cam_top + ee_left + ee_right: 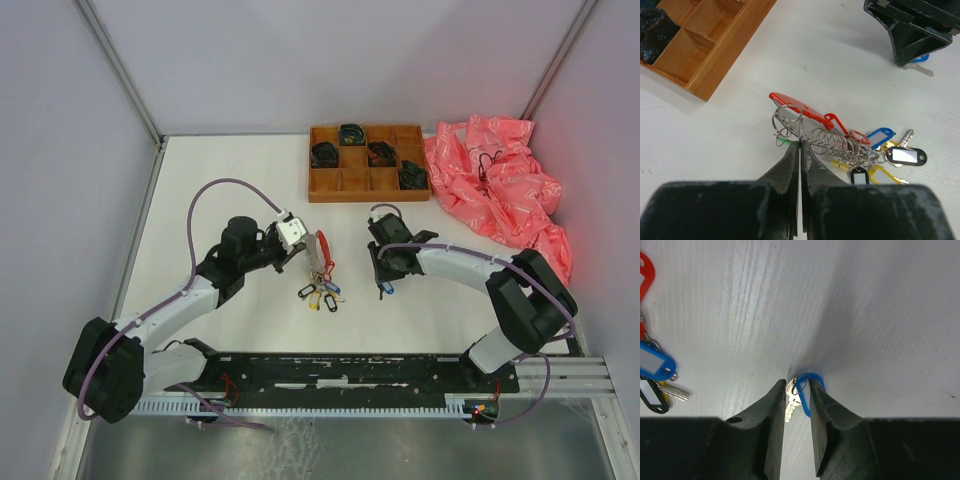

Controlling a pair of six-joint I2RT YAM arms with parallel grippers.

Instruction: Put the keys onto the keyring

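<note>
Between the parted jaws of my right gripper lies a silvery blue-tagged key — pickup step, firm pinch next — while my left gripper clamps the thin wire keyring at its tips.

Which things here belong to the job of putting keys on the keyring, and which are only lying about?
For the job: keyring with tagged keys, gripped by the left gripper; blue-tagged key between the jaws of the right gripper.
Lying about: wooden tray, dark coiled items in it, crumpled pink plastic.
</note>
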